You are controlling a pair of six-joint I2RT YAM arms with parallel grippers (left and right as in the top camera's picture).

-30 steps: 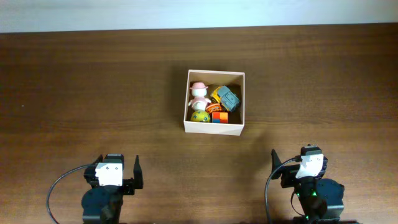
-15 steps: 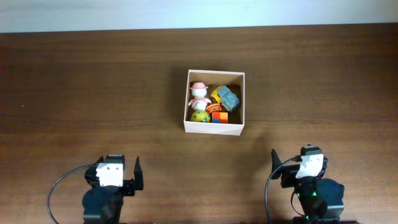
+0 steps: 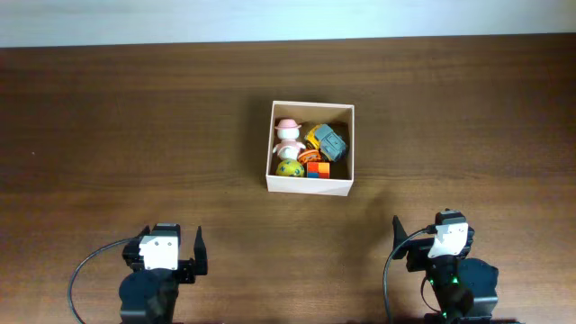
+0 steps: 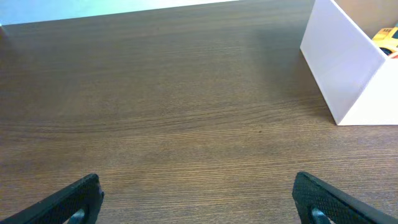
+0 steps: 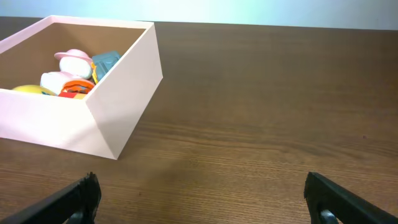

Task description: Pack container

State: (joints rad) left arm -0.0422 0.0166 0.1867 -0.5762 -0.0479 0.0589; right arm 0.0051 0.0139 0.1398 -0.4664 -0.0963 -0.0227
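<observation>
The container (image 3: 306, 186) is a square cream-white box with a tan inside, at the table's middle. It holds a pink-and-white figure (image 3: 288, 138), a grey-blue car (image 3: 331, 142), a yellow-green ball (image 3: 289, 168) and a red-and-blue cube (image 3: 314, 168). My left gripper (image 3: 169, 238) is open and empty near the front edge, well short of the box. My right gripper (image 3: 434, 232) is also open and empty at the front right. The left wrist view shows the box's white wall (image 4: 348, 56) beyond the open jaws (image 4: 199, 196). The right wrist view shows the box (image 5: 62, 124) with toys beyond the open jaws (image 5: 202, 196).
The brown wooden table (image 3: 135, 117) carries only the box. A pale wall strip (image 3: 288, 18) runs along the far edge. Black cables (image 3: 85, 270) loop beside each arm base at the front.
</observation>
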